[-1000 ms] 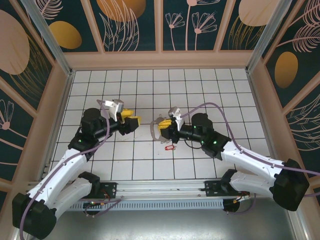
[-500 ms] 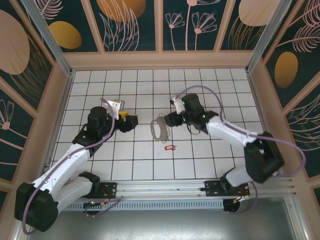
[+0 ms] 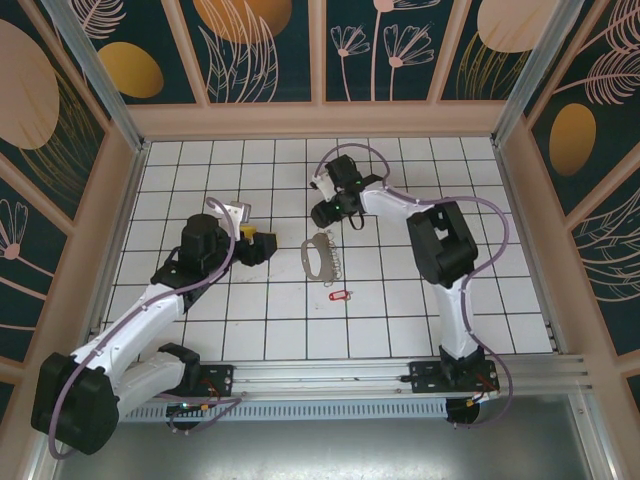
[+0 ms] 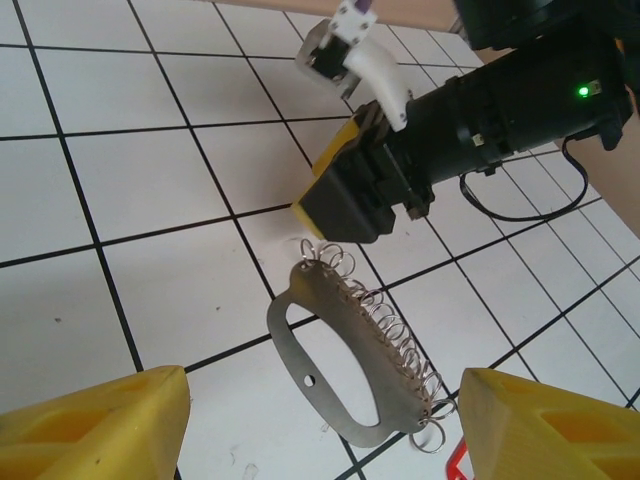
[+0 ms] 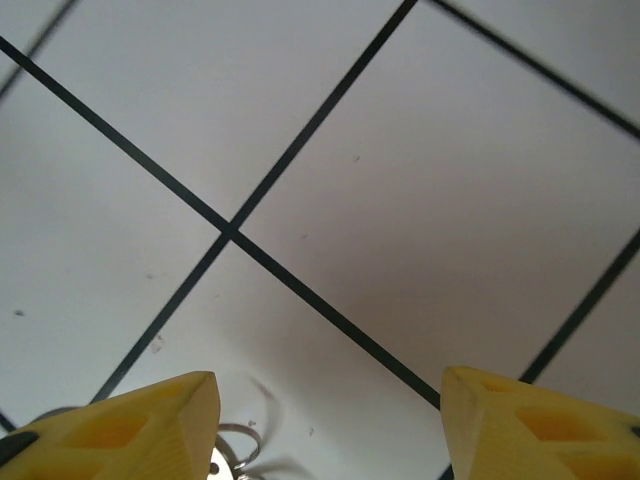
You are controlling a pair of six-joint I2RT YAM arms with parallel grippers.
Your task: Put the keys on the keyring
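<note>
Silvery keyring [image 3: 318, 257], red-tagged key [image 3: 341, 296], white black-gridded table [image 3: 250, 322]

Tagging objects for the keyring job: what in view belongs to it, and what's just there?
Job:
keyring
red-tagged key
left pincer, open, empty
right pincer, open, empty

Just there:
tiled table
patterned walls

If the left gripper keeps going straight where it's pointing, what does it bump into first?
Probably the keyring, lying on the table right ahead of the left gripper's open jaws. The right gripper sits beyond it. Height is hard to judge.
</note>
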